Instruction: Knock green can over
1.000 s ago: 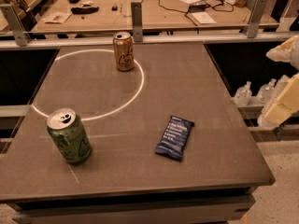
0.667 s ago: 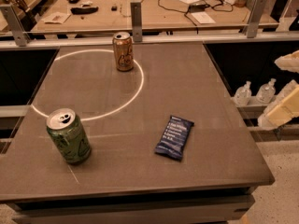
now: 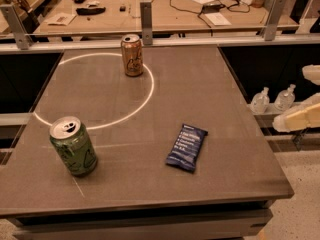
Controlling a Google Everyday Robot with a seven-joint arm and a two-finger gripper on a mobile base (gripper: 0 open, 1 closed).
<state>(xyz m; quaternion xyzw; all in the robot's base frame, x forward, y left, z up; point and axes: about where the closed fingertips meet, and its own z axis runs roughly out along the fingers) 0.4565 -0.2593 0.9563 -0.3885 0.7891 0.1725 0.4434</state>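
Observation:
The green can [image 3: 73, 145] stands upright at the front left of the dark grey table [image 3: 200, 84], its silver top and pull tab facing up. My gripper [image 3: 306, 96] is off the table's right side, far from the can. Its two cream fingers [image 3: 297, 119] stand apart, with nothing between them, and it is partly cut off by the frame edge.
An orange-gold can [image 3: 132, 55] stands upright at the back, on a white circle line [image 3: 150, 91] marked on the table. A dark blue snack bar wrapper [image 3: 187, 147] lies flat right of centre. Two clear bottles [image 3: 272, 100] sit on a shelf beyond the right edge. A cluttered wooden bench [image 3: 165, 9] runs behind.
My gripper has moved lower and farther towards the right edge of the view. The cans and the wrapper have not moved.

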